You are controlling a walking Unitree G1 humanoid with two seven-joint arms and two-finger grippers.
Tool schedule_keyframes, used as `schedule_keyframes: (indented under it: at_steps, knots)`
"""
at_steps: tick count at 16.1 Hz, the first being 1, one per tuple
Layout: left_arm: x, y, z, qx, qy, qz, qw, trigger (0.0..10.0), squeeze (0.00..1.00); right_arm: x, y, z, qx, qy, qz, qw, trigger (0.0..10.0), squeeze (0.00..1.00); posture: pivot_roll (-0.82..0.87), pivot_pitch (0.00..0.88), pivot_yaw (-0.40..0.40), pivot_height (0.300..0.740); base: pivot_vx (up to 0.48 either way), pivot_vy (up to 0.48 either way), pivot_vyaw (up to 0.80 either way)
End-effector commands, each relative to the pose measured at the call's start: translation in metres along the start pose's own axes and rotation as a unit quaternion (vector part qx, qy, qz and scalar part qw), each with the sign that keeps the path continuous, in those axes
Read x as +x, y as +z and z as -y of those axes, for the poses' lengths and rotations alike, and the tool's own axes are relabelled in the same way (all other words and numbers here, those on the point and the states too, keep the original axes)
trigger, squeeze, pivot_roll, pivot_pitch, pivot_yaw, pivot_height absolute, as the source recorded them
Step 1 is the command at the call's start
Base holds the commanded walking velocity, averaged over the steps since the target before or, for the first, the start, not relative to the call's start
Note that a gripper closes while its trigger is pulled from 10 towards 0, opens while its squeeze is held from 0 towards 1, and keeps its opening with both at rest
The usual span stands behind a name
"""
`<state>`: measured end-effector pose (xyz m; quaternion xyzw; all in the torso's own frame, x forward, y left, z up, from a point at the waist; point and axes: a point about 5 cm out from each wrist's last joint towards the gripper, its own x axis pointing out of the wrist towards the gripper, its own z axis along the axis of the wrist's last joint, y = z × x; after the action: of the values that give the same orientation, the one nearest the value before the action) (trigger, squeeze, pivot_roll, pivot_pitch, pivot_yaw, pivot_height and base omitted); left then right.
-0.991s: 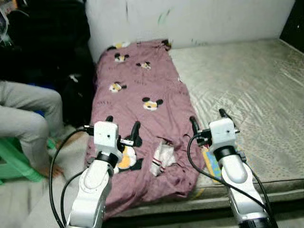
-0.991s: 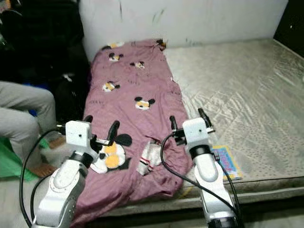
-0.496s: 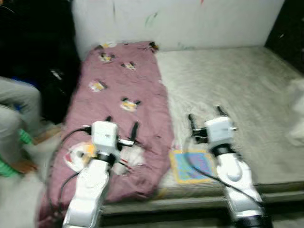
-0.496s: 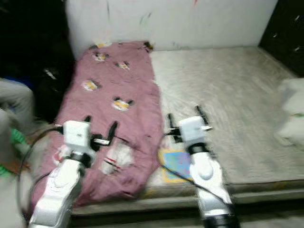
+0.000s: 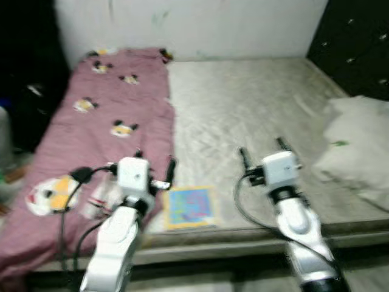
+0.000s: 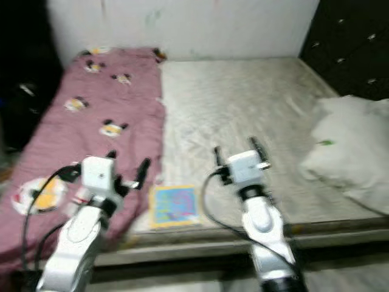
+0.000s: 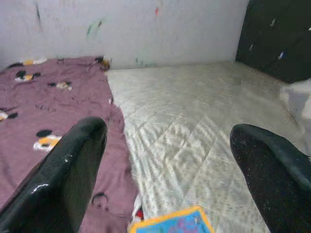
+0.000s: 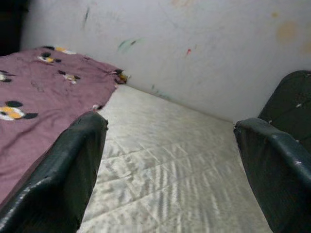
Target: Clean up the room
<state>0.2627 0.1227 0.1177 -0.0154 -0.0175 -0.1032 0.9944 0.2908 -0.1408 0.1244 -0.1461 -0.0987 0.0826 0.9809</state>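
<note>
Both the left gripper (image 5: 153, 165) and the right gripper (image 5: 262, 151) hover wide open and empty at lower centre, apparently while picking a target. The booklet (image 5: 189, 207) lies at the mattress (image 5: 243, 115) front edge, beside the blanket (image 5: 91, 140); the next move likely means moving on to the right, towards the white pillow.

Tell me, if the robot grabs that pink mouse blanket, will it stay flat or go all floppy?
Probably floppy: the pink blanket is thin cloth, rumpled and draped over the mattress edge, so it would likely sag from a gripper. It looks light, but it is large, so one pinch may leave most of it dragging behind.
</note>
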Motion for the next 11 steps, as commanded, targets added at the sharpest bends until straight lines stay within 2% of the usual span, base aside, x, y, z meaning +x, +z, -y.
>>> schedule_keyframes:
  at_steps: [1, 7, 11]
  knots:
    - [0.0018, 0.0059, 0.0003, 0.001, -0.003, 0.011, 1.000, 10.0, 0.00, 0.0009, 0.0037, 0.0034, -0.006, -0.003, 0.008, 1.000, 10.0, 0.00, -0.11, 0.048, 0.045, 0.740, 0.000, -0.364, 0.00]
    - [0.0016, 0.0115, 0.0043, -0.009, -0.032, 0.033, 0.999, 10.0, 0.00, 0.0018, 0.0040, 0.0025, -0.007, -0.003, 0.009, 1.000, 10.0, 0.00, -0.11, 0.048, 0.048, 0.740, 0.000, 0.000, 0.00]
    - [0.0022, 0.0118, 0.0050, -0.011, -0.036, 0.035, 0.999, 10.0, 0.00, 0.0024, 0.0042, 0.0030, -0.008, -0.003, 0.010, 1.000, 10.0, 0.00, -0.11, 0.046, 0.047, 0.740, 0.337, 0.000, 0.00]
